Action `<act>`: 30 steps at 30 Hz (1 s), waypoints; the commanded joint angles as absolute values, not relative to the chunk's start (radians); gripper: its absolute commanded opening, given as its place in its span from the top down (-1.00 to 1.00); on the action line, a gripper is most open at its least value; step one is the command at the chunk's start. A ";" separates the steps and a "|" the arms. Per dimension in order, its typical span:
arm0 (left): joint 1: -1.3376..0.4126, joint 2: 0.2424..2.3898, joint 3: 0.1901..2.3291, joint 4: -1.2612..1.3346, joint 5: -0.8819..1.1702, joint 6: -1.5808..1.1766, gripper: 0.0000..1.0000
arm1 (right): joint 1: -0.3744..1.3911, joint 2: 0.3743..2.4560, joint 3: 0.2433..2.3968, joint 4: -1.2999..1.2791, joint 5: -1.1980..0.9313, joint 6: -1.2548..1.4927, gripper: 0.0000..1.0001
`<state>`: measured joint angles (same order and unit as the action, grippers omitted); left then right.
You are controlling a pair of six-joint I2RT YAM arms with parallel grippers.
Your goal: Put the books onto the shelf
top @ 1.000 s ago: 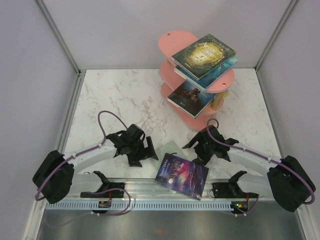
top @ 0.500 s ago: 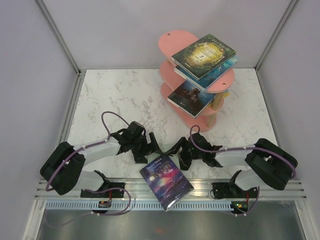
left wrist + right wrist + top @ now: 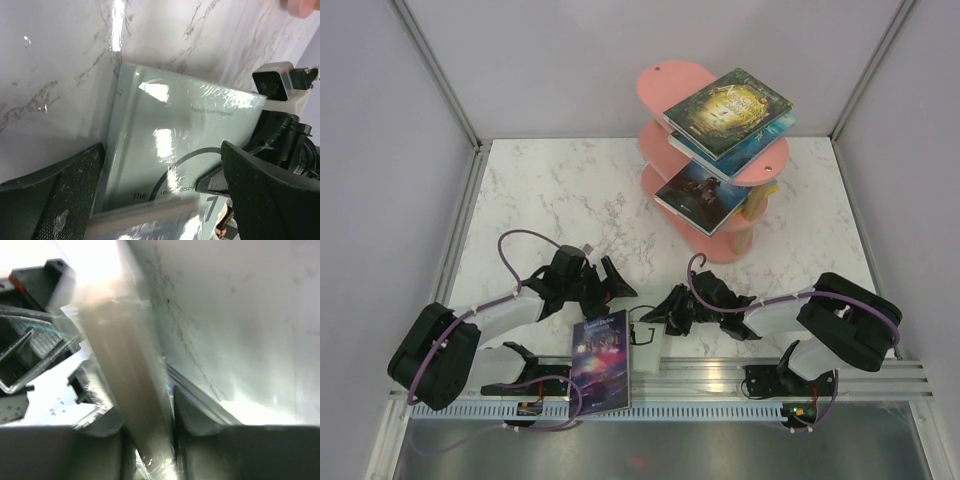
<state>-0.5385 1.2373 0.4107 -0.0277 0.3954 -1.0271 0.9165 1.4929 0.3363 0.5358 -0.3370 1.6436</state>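
The purple galaxy book has slid left and turned since the earlier frames; it now lies face up at the near edge of the marble table, its near end over the metal rail; the right arm has reached further left and its jaws have narrowed.

Right gripper: low over the table, fingers pressed onto the thin edge of the pale grey-green book, pinching it.

Left gripper: fingers spread wide, one to either side of the pale book, holding nothing; the pale book stands tilted on its edge, pinched by the right gripper, just beside the purple one.

Pink shelf: stands at the far right of the table, well apart from both grippers; the green-gold circle book lies on top of the teal-blue book on an upper board; a dark blue-covered book lies on a board below; which tier each occupies cannot be told exactly.
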 commanded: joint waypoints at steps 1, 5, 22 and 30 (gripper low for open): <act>-0.554 1.241 0.362 0.072 0.540 -1.057 -1.00 | 0.914 1.551 0.331 0.390 -0.224 1.695 0.61; -0.543 1.192 0.412 0.009 0.561 -1.008 -0.99 | 0.914 1.475 0.385 0.243 -0.192 1.619 1.00; -0.348 1.009 0.666 -0.379 0.595 -0.819 -1.00 | 0.920 0.950 0.774 -0.682 0.043 1.358 1.00; -0.310 0.993 0.729 -0.428 0.604 -0.816 -1.00 | 0.974 0.936 1.087 -0.747 -0.024 1.206 1.00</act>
<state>-0.3153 1.0172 0.6796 -0.3946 0.5724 -0.8616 0.9527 0.9676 0.9302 -0.8043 0.0273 1.2739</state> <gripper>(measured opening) 0.997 0.297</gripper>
